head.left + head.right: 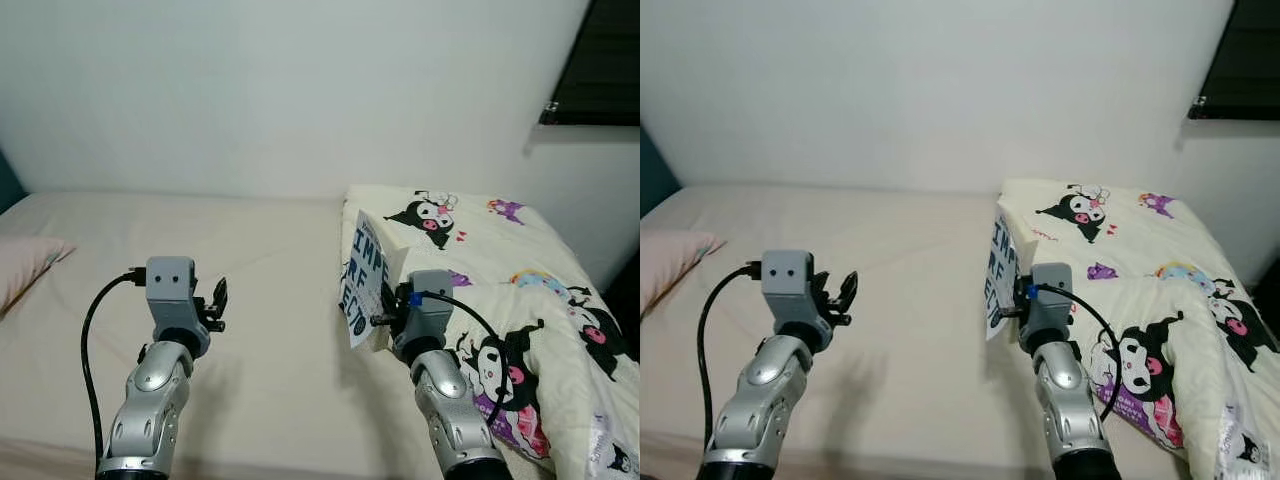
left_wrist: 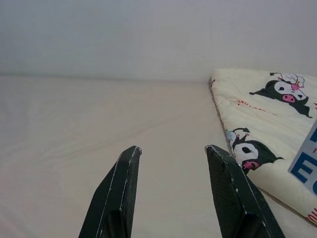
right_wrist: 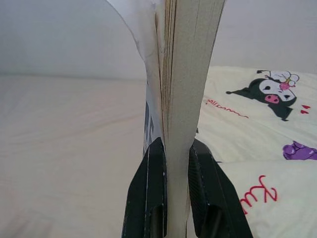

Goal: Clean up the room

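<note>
1. A book [image 1: 366, 277] is being clenched upright in the jaws of the right gripper [image 3: 171, 163], well above the bed [image 1: 270, 300], right at the edge of the cartoon-print blanket [image 1: 520, 300].
2. The left gripper [image 2: 171, 186] is being held over the bare sheet, well apart from the blanket, jaws released and holding nothing.
3. A pink pillow [image 1: 25, 270] is being left at the bed's far left edge.

Head cameras look forward and down over the bed [image 1: 260, 300]; wrist cameras sit close behind their fingers, sharing the quilt [image 2: 267, 129].
</note>
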You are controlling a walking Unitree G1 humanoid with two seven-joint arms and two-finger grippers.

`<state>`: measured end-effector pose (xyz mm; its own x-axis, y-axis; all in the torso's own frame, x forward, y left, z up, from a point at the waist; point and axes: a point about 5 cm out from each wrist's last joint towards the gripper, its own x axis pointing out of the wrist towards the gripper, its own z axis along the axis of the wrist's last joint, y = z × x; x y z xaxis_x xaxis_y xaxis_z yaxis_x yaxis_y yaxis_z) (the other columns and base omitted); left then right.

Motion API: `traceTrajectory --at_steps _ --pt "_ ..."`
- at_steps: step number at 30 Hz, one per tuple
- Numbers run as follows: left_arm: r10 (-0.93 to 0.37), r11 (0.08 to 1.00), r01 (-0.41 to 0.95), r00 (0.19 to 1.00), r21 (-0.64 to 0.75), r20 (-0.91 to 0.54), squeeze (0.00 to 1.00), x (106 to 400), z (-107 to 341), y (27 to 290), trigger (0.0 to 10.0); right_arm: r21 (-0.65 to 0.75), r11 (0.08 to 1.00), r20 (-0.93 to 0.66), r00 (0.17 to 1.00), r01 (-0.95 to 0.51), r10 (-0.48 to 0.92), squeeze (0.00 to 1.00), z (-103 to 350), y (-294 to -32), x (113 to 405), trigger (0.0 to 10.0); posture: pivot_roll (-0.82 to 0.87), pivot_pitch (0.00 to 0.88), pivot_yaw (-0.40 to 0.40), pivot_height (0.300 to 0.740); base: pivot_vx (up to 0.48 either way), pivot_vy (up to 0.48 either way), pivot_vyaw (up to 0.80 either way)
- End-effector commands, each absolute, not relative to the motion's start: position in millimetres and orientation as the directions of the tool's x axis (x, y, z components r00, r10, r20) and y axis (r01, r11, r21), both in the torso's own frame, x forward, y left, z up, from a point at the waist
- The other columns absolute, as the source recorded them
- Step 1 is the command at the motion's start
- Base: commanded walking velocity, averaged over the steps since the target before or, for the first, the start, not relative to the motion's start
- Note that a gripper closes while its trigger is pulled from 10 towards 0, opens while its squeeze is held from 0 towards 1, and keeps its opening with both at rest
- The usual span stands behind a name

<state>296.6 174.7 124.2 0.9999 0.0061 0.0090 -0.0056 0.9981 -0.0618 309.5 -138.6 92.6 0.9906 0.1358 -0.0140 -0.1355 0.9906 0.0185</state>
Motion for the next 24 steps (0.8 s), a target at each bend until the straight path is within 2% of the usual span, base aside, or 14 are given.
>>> traceTrajectory --at_steps 1,6,24 --pt "0.002 0.999 -0.002 1.0 -0.049 0.002 0.0 297.5 124.1 176.4 10.0 0.008 0.988 0.001 0.988 -0.153 0.153 0.0 96.2 -134.3 310.8 10.0 0.02 0.0 -0.038 0.74 0.0 0.0 0.0" --pt "-0.003 0.999 0.003 1.0 -0.047 0.0 0.0 297.9 124.3 175.5 10.0 0.012 0.988 0.001 0.988 -0.154 0.154 0.0 95.7 -134.1 310.9 10.0 0.02 0.0 -0.035 0.74 0.0 0.0 0.0" --pt "-0.001 0.999 0.001 1.0 -0.05 0.007 0.0 298.4 125.8 178.3 10.0 0.018 0.986 0.003 0.987 -0.163 0.163 0.0 96.3 -131.6 313.4 10.0 0.03 0.0 -0.043 0.74 0.0 0.389 0.0"
